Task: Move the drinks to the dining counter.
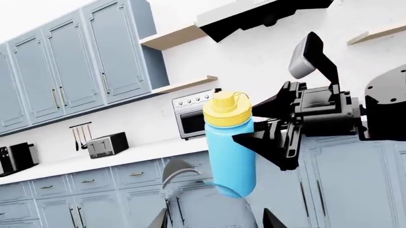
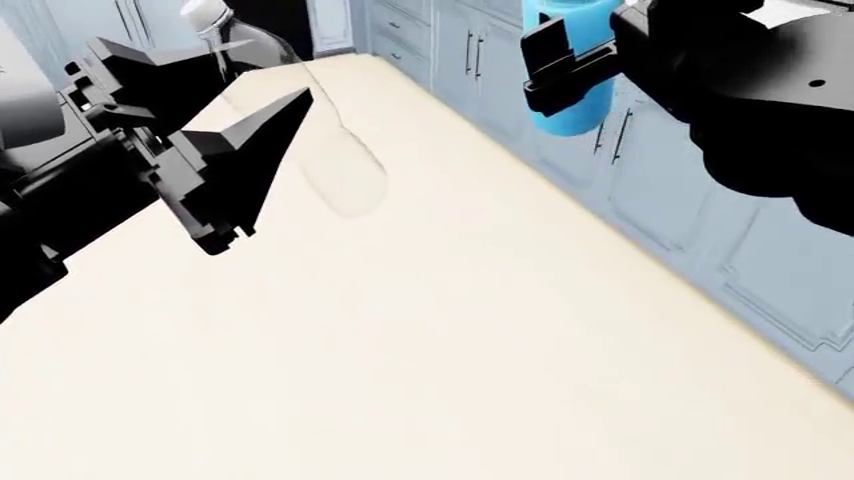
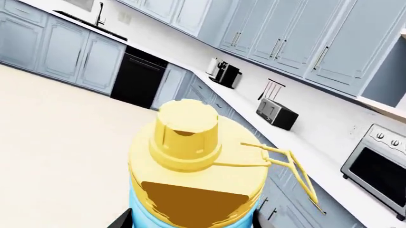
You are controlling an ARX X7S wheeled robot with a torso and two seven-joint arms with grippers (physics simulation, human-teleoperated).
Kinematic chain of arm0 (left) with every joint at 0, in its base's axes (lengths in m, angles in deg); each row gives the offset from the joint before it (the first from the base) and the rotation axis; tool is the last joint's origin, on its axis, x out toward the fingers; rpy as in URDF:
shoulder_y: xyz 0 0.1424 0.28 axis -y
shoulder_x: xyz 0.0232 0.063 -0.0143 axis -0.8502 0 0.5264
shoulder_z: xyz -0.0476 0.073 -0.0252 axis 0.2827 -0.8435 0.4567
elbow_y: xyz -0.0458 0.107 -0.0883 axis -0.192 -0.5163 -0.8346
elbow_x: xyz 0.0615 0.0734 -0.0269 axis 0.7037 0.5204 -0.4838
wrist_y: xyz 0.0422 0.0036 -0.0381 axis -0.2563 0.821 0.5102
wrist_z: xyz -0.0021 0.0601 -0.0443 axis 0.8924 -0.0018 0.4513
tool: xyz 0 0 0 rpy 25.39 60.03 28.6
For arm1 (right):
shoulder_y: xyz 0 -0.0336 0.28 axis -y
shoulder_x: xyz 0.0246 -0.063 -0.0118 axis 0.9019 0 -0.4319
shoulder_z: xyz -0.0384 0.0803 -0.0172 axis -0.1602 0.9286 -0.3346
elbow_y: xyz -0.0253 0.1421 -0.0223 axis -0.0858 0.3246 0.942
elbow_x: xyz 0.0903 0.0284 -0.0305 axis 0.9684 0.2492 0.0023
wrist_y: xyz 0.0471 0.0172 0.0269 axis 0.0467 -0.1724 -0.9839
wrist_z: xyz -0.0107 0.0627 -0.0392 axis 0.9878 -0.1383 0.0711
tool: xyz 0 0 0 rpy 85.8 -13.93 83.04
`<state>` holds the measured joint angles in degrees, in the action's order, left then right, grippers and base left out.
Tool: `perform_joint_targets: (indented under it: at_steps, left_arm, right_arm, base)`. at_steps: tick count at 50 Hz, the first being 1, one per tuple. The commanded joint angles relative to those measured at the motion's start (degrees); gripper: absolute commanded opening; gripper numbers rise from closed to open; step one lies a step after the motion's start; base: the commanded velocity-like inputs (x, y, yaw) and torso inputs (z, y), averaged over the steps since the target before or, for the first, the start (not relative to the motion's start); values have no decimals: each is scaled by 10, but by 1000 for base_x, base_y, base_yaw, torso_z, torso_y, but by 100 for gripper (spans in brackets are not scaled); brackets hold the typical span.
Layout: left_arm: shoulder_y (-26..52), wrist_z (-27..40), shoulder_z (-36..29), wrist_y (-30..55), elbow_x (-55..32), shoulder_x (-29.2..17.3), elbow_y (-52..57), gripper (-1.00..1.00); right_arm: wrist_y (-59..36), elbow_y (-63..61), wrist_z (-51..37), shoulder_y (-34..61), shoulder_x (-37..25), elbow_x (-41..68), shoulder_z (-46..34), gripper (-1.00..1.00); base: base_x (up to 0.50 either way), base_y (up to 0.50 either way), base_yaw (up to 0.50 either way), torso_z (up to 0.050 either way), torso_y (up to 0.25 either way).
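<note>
Both drinks are held off the ground. The sky-blue flask [image 2: 574, 100] with its yellow lid [image 3: 188, 142] hangs upright in my right gripper [image 2: 581, 55], which is shut on its body; the left wrist view shows that flask [image 1: 229, 152] and that gripper [image 1: 254, 126] in front of the kitchen wall. The clear, almost-white bottle [image 2: 334, 165] sits tilted in my left gripper [image 2: 260, 75], its small cap [image 2: 203, 12] pointing up and away. In the left wrist view the clear bottle [image 1: 209, 199] fills the gap between the left fingers [image 1: 159, 221]. The dining counter is out of view.
Grey-blue base cabinets [image 2: 694, 200] run along the right of the cream floor [image 2: 441, 350]. A white worktop carries a toaster [image 3: 276, 113], a coffee machine [image 3: 227, 74] and a countertop oven [image 3: 379, 166]. A black dishwasher [image 3: 136, 76] stands further along, wall cupboards [image 1: 70, 66] above.
</note>
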<state>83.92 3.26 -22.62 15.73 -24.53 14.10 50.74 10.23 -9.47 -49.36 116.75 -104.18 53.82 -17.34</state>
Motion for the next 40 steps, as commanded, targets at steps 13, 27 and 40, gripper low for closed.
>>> perform_joint_targets:
  at_steps: [13, 27, 40]
  left_arm:
    - [-1, 7, 8, -4, -11, 0, 2, -100]
    - [2, 5, 1, -4, -7, 1, -1, -100]
    - [2, 19, 7, -4, -11, 1, 1, -100]
  right_arm:
    - [-10, -8, 6, 8, -2, -24, -6, -100]
    - [-6, -10, 7, 3, -5, -25, -8, -100]
    - [-4, -8, 7, 3, -4, -28, -9, -100]
  base:
    - [220, 449, 389, 0, 2]
    - [190, 462, 389, 1, 2]
    - [160, 474, 389, 0, 2]
